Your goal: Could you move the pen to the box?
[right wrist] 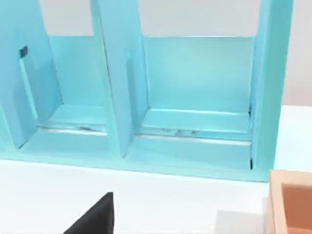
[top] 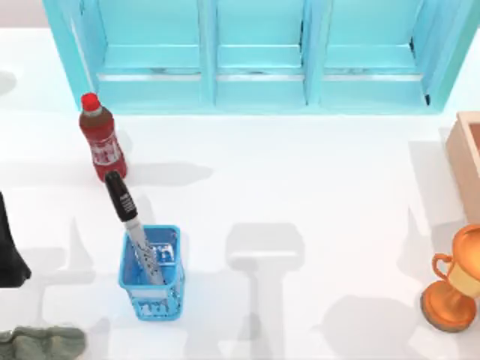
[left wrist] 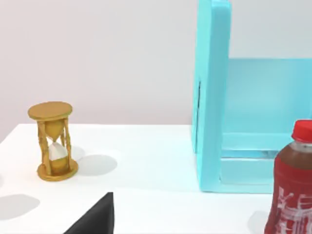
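Down at the front of the table on the left, your pen point(top: 131, 229) stands tilted in a small blue mesh basket point(top: 152, 274), black cap up and leaning toward the red bottle point(top: 101, 137) just behind it. Your box point(top: 466, 154) sits well apart, at the far right edge with only its corner showing — the right wrist view catches the same tan corner point(right wrist: 288, 202) in front of the blue shelf unit point(right wrist: 146, 97). A bronze trophy point(top: 456, 281) stands near it, toward the front. Part of your left arm point(top: 9, 255) shows as a dark shape at the left edge; a dark sliver point(left wrist: 95, 219) at the edge of each wrist view is likely a finger, and you cannot tell from it whether either gripper is released or clenched. Nothing is held as far as these views show, so the pickup looks not yet begun. Watch the lift: the pen leans against the basket rim, and pulling it sideways rather than along its own slant could drag or tip the light basket. Coming in from behind risks knocking the bottle over. The long carry across the table — probably a handover — gives a slim barrel chances to slip, and the trophy crowds the approach to the box.
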